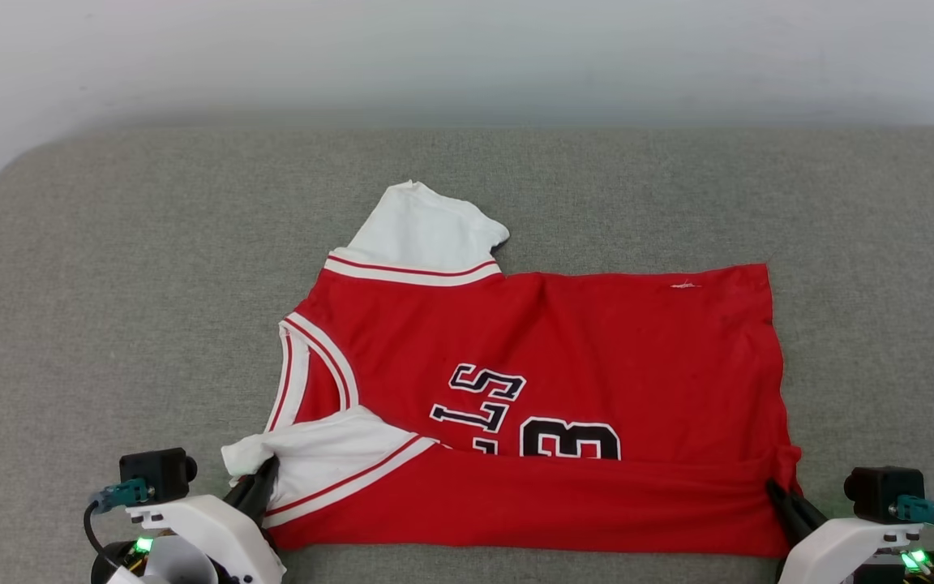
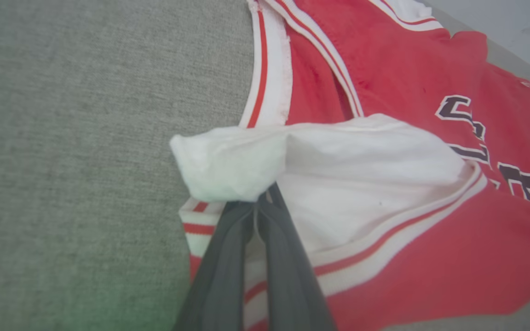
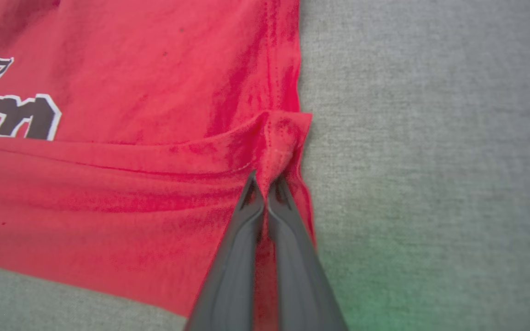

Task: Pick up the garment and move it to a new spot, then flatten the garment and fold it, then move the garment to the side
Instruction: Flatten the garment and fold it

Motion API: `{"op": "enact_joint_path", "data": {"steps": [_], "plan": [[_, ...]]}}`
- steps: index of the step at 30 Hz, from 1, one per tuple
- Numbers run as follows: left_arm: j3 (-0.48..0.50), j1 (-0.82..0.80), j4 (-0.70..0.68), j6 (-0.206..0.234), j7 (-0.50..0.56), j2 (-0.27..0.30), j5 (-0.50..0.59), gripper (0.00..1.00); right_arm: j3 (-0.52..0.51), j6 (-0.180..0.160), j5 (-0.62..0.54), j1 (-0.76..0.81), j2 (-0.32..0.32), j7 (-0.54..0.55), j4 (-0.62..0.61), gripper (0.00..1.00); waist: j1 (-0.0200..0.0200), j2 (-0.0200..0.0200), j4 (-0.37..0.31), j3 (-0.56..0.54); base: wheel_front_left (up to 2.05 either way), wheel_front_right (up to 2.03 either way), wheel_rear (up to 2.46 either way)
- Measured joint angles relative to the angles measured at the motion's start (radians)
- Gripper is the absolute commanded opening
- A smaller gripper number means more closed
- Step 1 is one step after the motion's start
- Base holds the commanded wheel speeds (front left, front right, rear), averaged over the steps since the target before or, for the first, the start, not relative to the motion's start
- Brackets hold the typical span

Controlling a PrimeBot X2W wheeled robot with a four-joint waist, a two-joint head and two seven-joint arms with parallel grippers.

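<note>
Head view: the garment [image 1: 564,349] is lying across the middle of the grey cushion [image 1: 110,284], its near edge doubling over the lettering [image 1: 516,414]. The left gripper [image 1: 260,478] is pinching the near-left white sleeve [image 1: 305,454]. The right gripper [image 1: 779,495] is pinching the near-right hem corner [image 1: 787,462].

Left wrist view: closed fingers [image 2: 221,257] are biting the bunched sleeve.

Right wrist view: closed fingers [image 3: 235,257] are clamping the red hem.

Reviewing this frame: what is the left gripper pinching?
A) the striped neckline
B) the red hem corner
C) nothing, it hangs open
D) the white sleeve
D: the left gripper is shut on the white sleeve of the shirt, while the right gripper pinches the red hem corner.
</note>
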Motion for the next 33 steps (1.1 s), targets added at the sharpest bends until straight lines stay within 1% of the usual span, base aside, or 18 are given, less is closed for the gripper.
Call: {"op": "enact_joint_path", "data": {"steps": [1, 2, 3, 8, 11, 16, 20, 22, 26, 29, 33], "plan": [[-0.001, -0.001, 0.011, -0.002, 0.010, -0.003, -0.006, 0.48, 0.002, 0.000, 0.003, -0.005, -0.001, -0.008, 0.011, 0.33, 0.0000, 0.0000, 0.000, -0.003, 0.00, 0.00, 0.00], [-0.002, -0.001, 0.018, -0.002, 0.013, -0.005, -0.008, 0.90, 0.005, 0.000, 0.001, -0.006, -0.003, -0.021, 0.020, 0.73, 0.0000, 0.0000, 0.001, -0.007, 0.00, 0.00, 0.00], [-0.001, -0.003, 0.022, -0.001, 0.012, -0.008, -0.011, 1.00, 0.004, 0.000, 0.004, -0.007, -0.003, -0.025, 0.030, 1.00, 0.0000, 0.0000, 0.002, -0.012, 0.00, 0.00, 0.00], [0.008, -0.012, 0.039, 0.012, 0.022, -0.013, -0.027, 1.00, -0.004, 0.000, 0.006, -0.019, 0.002, -0.106, 0.032, 1.00, 0.0000, 0.0000, 0.010, -0.040, 0.00, 0.00, 0.00], [0.012, -0.009, 0.043, 0.023, 0.032, -0.006, -0.032, 1.00, -0.022, 0.000, 0.007, -0.016, 0.004, -0.153, 0.007, 1.00, 0.0000, 0.0000, 0.013, -0.065, 0.00, 0.00, 0.00], [0.025, 0.006, 0.023, 0.051, 0.046, 0.026, -0.038, 1.00, -0.058, 0.000, -0.016, 0.001, 0.020, -0.209, -0.060, 1.00, -0.0001, 0.0000, 0.018, -0.099, 0.00, 0.00, 0.00], [0.042, 0.010, -0.027, 0.071, 0.084, 0.057, -0.049, 1.00, -0.091, 0.000, -0.040, 0.030, 0.042, -0.211, -0.124, 1.00, -0.0001, 0.0000, 0.020, -0.116, 0.00, 0.00, 0.00], [0.043, 0.014, -0.066, 0.072, 0.132, 0.080, -0.060, 1.00, -0.100, 0.000, -0.049, 0.048, 0.051, -0.198, -0.154, 1.00, -0.0001, 0.0000, 0.021, -0.122, 0.00, 0.00, 0.00], [0.027, 0.033, -0.158, 0.086, 0.304, 0.140, -0.100, 1.00, -0.113, 0.000, -0.059, 0.081, 0.070, -0.173, -0.211, 1.00, -0.0001, 0.0000, 0.020, -0.129, 0.00, 0.00, 0.00], [0.021, 0.051, -0.233, 0.113, 0.426, 0.178, -0.139, 1.00, -0.120, 0.000, -0.066, 0.091, 0.078, -0.156, -0.244, 1.00, 0.0000, 0.0000, 0.016, -0.125, 0.00, 0.00, 0.00], [0.009, 0.072, -0.299, 0.170, 0.555, 0.205, -0.172, 1.00, -0.120, 0.000, -0.067, 0.097, 0.090, -0.134, -0.269, 1.00, -0.0001, 0.0000, 0.006, -0.106, 0.00, 0.00, 0.00]]}}
